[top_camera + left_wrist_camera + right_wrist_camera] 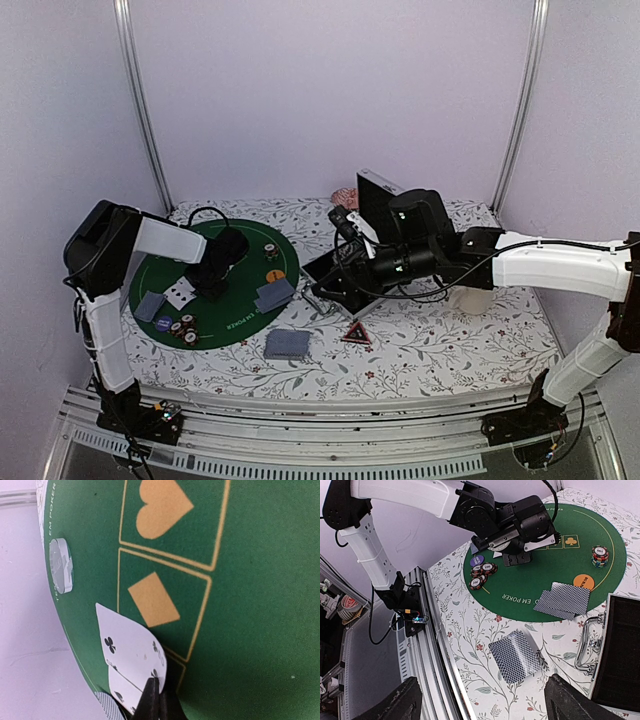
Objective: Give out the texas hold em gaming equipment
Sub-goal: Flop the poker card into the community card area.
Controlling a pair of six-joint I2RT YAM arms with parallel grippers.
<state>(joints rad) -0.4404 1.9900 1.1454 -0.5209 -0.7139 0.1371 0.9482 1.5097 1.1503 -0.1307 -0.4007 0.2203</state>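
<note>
Playing cards (131, 647), a face-up club and a face-up spade, lie at the green poker mat's (250, 605) 9 o'clock side, touched by the left gripper (155, 692), its fingertips pressed together. The right gripper (485, 692) gapes wide above the table.

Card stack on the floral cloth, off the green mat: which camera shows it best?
Right wrist: the stack lies close and unobstructed, with its back pattern clear. The top external view shows the stack whole too, but small and plain grey. The left wrist view doesn't show it.

Chips (183, 327) on mat (235, 290) front-left; card stack (287, 344) before mat; case (376, 196) right of mat.
</note>
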